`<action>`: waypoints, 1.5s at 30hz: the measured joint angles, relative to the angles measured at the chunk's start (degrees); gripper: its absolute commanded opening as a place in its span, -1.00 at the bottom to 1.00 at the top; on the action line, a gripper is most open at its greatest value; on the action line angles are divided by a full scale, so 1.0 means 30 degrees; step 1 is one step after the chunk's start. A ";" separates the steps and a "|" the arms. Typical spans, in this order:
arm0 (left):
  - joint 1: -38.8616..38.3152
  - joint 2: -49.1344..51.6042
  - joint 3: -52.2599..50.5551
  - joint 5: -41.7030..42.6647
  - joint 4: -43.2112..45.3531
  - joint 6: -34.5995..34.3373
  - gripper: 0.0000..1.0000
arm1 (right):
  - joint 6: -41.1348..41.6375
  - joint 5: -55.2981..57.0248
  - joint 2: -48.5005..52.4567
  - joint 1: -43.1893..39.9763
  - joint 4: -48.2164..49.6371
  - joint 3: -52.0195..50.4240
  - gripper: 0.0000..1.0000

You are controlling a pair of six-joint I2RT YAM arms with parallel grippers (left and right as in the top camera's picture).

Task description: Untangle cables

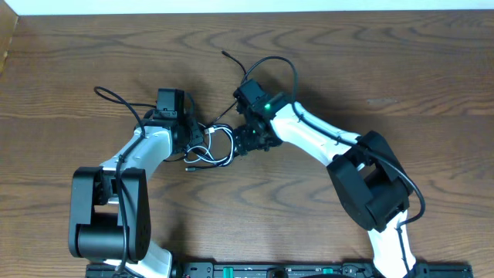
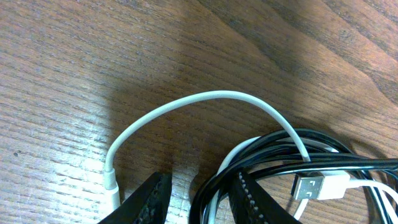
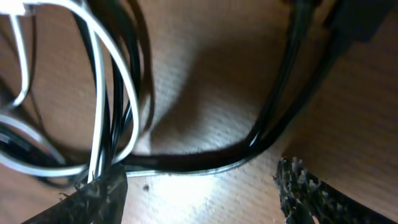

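The table (image 2: 93, 74) is seen to be matt wood with a dark, pronounced grain. The white cable (image 2: 205, 98) is sheathed in smooth plastic with a soft sheen; the black cables (image 2: 273, 155) are coated in glossier plastic. The plug (image 2: 309, 186) is formed of a bright metal shell set in white plastic. The left fingers (image 2: 249, 200) are made of matt black plastic, ribbed on the inner face; the right fingers (image 3: 301, 186) are edged with rough teeth. The arms (image 1: 309, 135) are cased in smooth white and black plastic.
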 measured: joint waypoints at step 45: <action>0.0000 0.0000 0.0000 0.0007 0.0007 -0.0007 -0.29 | 0.1982 0.8480 0.1326 0.2135 -0.1064 0.1632 0.58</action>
